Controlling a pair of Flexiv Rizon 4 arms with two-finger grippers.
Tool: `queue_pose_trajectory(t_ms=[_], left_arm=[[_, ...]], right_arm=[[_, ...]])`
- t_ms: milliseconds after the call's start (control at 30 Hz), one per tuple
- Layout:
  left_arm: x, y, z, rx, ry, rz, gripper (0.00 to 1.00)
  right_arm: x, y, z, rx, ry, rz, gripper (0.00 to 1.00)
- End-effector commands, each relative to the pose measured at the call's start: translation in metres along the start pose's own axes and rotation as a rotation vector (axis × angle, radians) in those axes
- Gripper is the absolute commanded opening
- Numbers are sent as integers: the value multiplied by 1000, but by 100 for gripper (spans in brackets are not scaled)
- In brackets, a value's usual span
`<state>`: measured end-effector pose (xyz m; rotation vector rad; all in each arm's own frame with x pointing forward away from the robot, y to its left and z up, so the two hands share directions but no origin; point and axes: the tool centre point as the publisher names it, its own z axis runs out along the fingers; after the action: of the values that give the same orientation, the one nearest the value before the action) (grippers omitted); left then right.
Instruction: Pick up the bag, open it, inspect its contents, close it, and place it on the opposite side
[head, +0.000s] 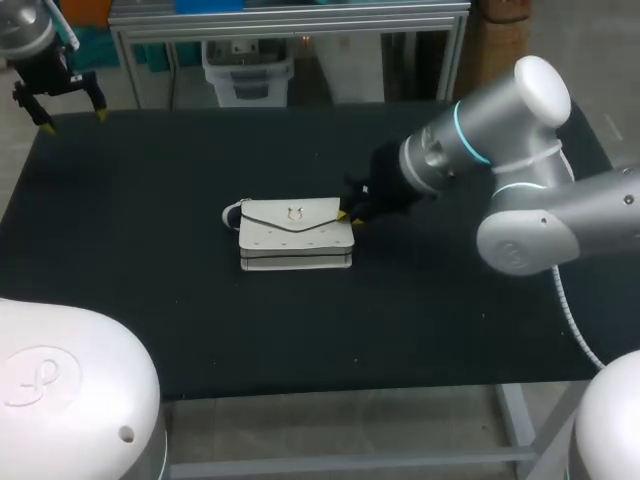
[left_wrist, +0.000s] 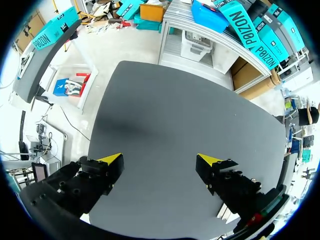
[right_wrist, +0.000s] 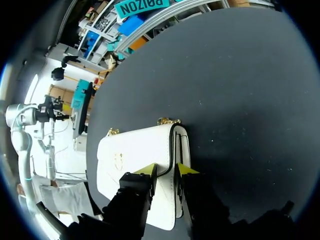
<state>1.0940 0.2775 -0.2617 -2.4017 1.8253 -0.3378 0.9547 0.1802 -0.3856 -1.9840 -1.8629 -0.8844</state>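
White leather-look makes up the bag (head: 295, 238), a small flat envelope purse lying on the dark surface (head: 200, 320), with a pointed flap (head: 268, 214) edged in thin black piping, a little gold clasp (head: 295, 213) at the flap's tip and a short strap (head: 232, 215) looping out from the end farthest from the right pincer (head: 348, 217). In the right wrist view the bag (right_wrist: 132, 155) stretches away ahead of the right pincer (right_wrist: 167, 171), gold fittings (right_wrist: 169, 121) glinting at its far corners. The near end, where the black-trimmed edge runs, sits pinched between the two yellow tips, so this pincer is clenched on the bag while the bag rests flat on the surface (right_wrist: 240, 90). The left pincer (head: 74, 118) hangs well apart from the bag, over the surface's far corner. In its own view the left pincer (left_wrist: 160, 161) is released, its fingers spread wide, with only bare surface (left_wrist: 175, 110) under and ahead of it.
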Motion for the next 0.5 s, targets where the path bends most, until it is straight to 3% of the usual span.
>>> queue_pose_trajectory(t_ms=[33, 67, 200, 367, 500], left_arm=[[0, -1, 0, -1, 0, 0, 100], [0, -1, 0, -1, 0, 0, 100], [0, -1, 0, -1, 0, 0, 100], [0, -1, 0, -1, 0, 0, 100], [0, -1, 0, -1, 0, 0, 100]], right_arm=[[-3, -1, 6, 2, 43, -5, 9], [-2, -2, 7, 2, 43, -5, 9], [0, -5, 7, 3, 54, -16, 35], [2, -9, 3, -7, 103, -32, 36], [3, -10, 4, -4, 131, -36, 29]])
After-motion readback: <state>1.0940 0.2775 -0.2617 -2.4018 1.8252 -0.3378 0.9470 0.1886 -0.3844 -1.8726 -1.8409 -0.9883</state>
